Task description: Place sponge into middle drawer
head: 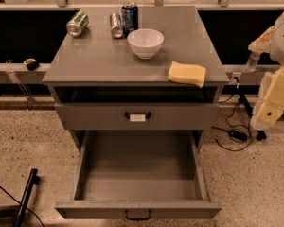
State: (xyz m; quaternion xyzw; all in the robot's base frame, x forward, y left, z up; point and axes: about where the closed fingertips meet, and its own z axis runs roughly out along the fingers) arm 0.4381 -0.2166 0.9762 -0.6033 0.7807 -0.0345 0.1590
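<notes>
- At the middle of the speckled floor, a grey cabinet [99,63] is standing with its flat top facing the camera.
- Low in the cabinet, the middle drawer [137,209] is sitting pulled fully out toward the camera, showing its bare grey bottom and the plain dark handle on its front.
- Above it, a shut drawer front [85,116] is carrying a white tag at its handle.
- At the right edge of the view, the pale robot arm [274,96] is hanging beside the cabinet, apart from it.
- The gripper [254,53] is hovering just off the top's right edge, near the sponge but not touching it; it is open.
- The sponge [186,73] is lying flat at the front right corner of the top, outside every drawer.
- A white bowl [145,42] is standing upright behind and left of the sponge.
- A blue can [129,17] is standing at the back; a silver can [116,25] is lying beside it, and a green can [77,23] is lying further left.
</notes>
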